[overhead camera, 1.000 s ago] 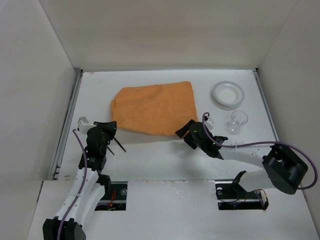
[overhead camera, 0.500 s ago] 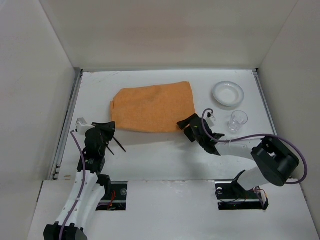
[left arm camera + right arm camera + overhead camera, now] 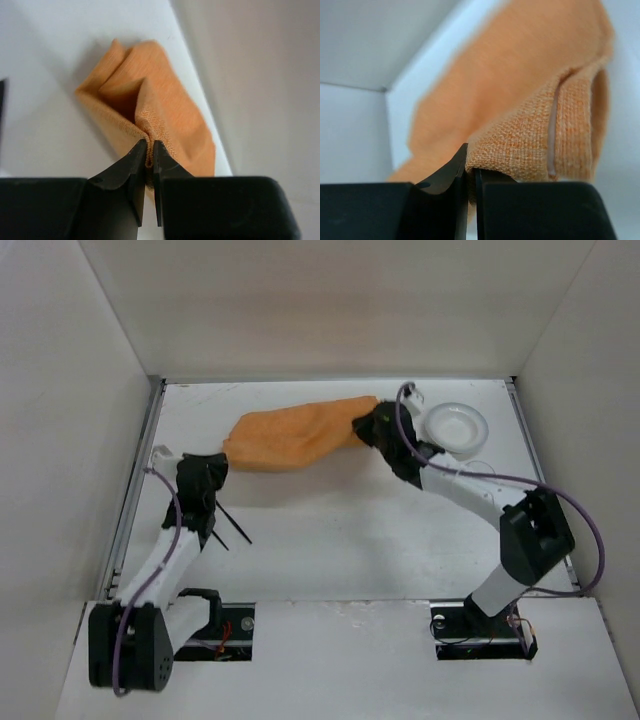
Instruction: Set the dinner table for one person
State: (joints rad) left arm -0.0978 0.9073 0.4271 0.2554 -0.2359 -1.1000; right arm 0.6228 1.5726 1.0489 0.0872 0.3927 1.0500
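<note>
Wrist views show left tool (image 3: 149, 146) and right tool (image 3: 471, 162) each clamped on orange cloth (image 3: 167, 117).

The left arm (image 3: 158, 558) at lower left and the right arm (image 3: 462, 487) at right share white tubular links, bulky black joint housings and a loose purple cable (image 3: 600, 555). The left gripper (image 3: 149, 150) and right gripper (image 3: 470, 162) are matte black, with tapered fingers (image 3: 120, 172).

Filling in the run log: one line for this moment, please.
left fingers: shut on orange cloth | right fingers: shut on its opposite end
</note>
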